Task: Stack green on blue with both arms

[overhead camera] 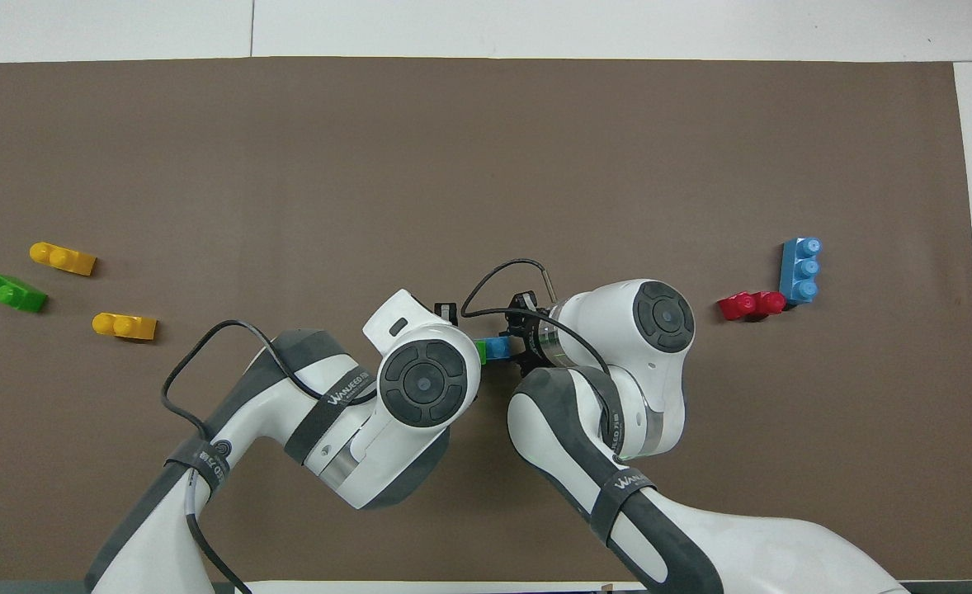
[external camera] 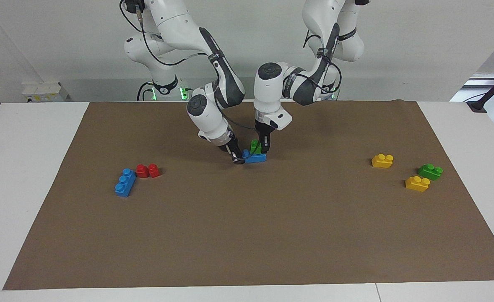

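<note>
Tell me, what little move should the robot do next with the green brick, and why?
Probably press it straight down. The left gripper holds the green brick on the blue brick in the middle of the brown mat, while the right gripper steadies the blue brick's end. The green brick looks slightly tilted, so a small push should seat it.
</note>
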Controlling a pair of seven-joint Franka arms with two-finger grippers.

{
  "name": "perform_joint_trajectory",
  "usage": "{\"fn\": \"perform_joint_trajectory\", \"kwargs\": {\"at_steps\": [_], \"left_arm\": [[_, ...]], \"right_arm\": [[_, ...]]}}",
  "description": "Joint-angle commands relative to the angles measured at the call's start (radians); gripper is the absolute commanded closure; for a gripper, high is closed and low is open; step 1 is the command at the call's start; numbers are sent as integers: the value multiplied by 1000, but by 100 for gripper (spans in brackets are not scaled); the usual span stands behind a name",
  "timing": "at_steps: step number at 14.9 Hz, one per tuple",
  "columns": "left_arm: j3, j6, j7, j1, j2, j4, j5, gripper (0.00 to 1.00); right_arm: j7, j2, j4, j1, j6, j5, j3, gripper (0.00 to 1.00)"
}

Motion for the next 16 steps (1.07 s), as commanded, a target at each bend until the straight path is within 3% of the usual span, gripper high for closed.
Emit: {"fn": "perform_joint_trajectory", "kwargs": {"at_steps": [1,7,8,9,10,11,12,16], "left_arm": [[17,13,-46,-27,34,-3,43,100],[16,-1,-59,-38,38,1,83,100],[17,-2,-59,-38,38,1,88,99],[17,-4,-57,-36,37,2,93,29],[16,-7,-54,-38,34,2,99,0],[16,-14,-51,-38,25,5,99,0],[16,-18,-50,-36,20,11,99,0],[14,-28,-47,-28,11,22,97,0]], "right_arm": [[-43,-7,-31,0,34,30,1,100],[-38,-7,-29,-3,28,30,1,100],[-37,-7,-29,-7,25,30,1,92],[-37,-7,-28,-7,23,30,1,58],[-34,-7,-26,-7,23,30,1,39],[-34,-7,-26,-7,22,30,1,21],[-34,-7,-25,-7,22,30,1,12],[-43,-7,-22,-13,14,29,-1,7]]}}
